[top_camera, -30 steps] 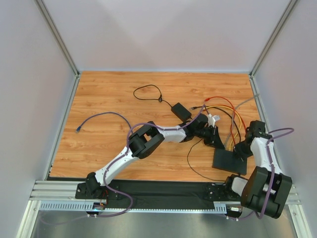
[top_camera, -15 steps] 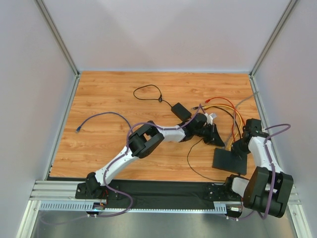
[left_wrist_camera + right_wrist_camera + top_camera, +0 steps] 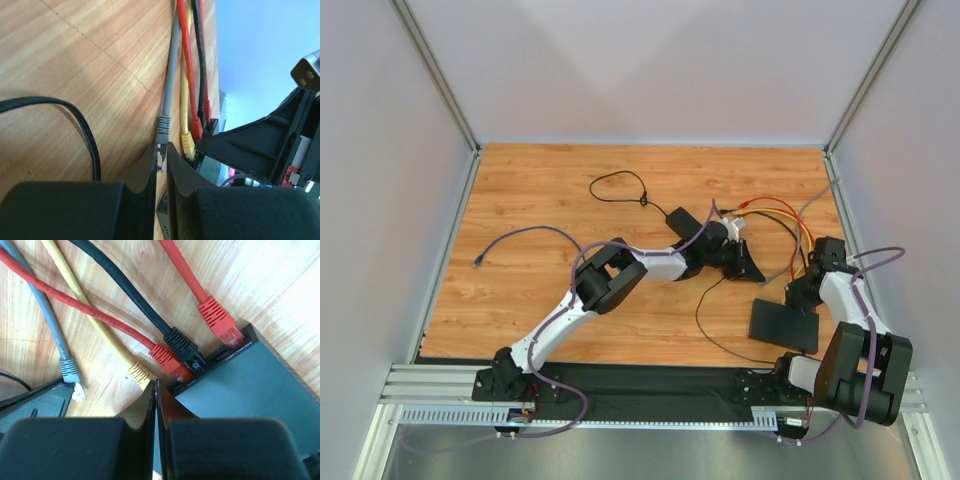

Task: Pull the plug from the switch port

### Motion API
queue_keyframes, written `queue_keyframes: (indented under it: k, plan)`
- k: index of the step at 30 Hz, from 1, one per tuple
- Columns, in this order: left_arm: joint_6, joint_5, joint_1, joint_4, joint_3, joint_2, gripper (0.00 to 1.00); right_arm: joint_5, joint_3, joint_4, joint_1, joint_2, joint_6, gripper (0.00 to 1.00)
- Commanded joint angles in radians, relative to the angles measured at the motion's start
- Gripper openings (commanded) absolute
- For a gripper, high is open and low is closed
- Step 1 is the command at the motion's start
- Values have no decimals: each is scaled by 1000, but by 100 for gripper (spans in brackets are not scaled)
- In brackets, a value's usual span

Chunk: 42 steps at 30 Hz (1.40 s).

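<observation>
Near right corner: the switch (image 3: 783,325) (image 3: 250,390) lies flat on the table (image 3: 570,190), its port edge facing the far edge.
Ports: a red plug (image 3: 217,320), a black plug (image 3: 181,346) and a second red plug (image 3: 167,359) sit in the sockets side by side. A yellow plug (image 3: 140,374) reaches the same edge, its tip hidden behind the right fingers.
Grey plug (image 3: 162,127) (image 3: 69,371): out of the switch, lying apart from the port row, to the left of the yellow one. Its clear tip is bare and its cable runs off toward the far right corner.
Left gripper (image 3: 757,276) (image 3: 161,155): stretched across to the right, just beyond the switch's far edge. The fingers are pinched on the grey plug's clear tip.
Right gripper (image 3: 794,298) (image 3: 156,387): fingers pressed together with only a slit between them, tips at the switch's port edge beside the yellow plug.
Adapter (image 3: 686,224): toward the far edge from the left gripper, its thin black lead looping farther out.
Blue cable (image 3: 520,236): loose near the left edge.
</observation>
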Motion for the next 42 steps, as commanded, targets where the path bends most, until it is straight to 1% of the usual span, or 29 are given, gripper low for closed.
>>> queue_keyframes:
  k: [1,3,7,9,11,12,15,19,25,27,31,34,35,37,39,41,42]
  plan:
    - [121,-30,17,-82,18,-130,0,60,-58,-65,5,30,-25,1]
    - [169,-36,17,-105,-18,-188,0,58,-45,-74,5,23,-35,1]
    - [288,-33,17,-295,-12,-239,0,47,-29,-76,5,1,-43,1]
    - [337,-34,18,-335,-10,-251,0,46,-19,-82,5,-8,-51,1]
    - [370,-56,17,-408,-5,-266,0,43,-12,-91,5,-12,-51,1]
    - [411,-69,17,-442,-7,-272,0,43,-6,-96,5,-13,-55,1]
    - [482,-146,17,-548,-34,-318,0,44,5,-108,5,-29,-58,2]
    - [545,-238,18,-609,-99,-386,0,43,28,-128,5,-54,-60,2]
    - [635,-336,20,-686,-182,-505,0,49,63,-153,5,-74,-86,2]
    - [670,-335,23,-689,-203,-542,0,31,72,-137,5,-74,-112,3]
    - [701,-237,26,-694,-200,-550,0,-18,77,-96,6,-78,-147,9]
    - [692,-163,28,-685,-185,-523,5,-72,86,-78,6,-85,-166,13]
    - [681,-151,28,-683,-180,-503,10,-72,87,-79,6,-86,-169,13]
    - [675,-122,29,-691,-156,-466,16,-72,90,-81,6,-95,-172,15]
    - [666,-102,29,-705,-139,-447,25,-72,94,-87,6,-98,-175,16]
    - [658,-103,29,-703,-140,-438,34,-72,97,-91,6,-100,-178,17]
    - [658,-114,31,-714,-140,-438,36,-72,98,-96,6,-98,-177,17]
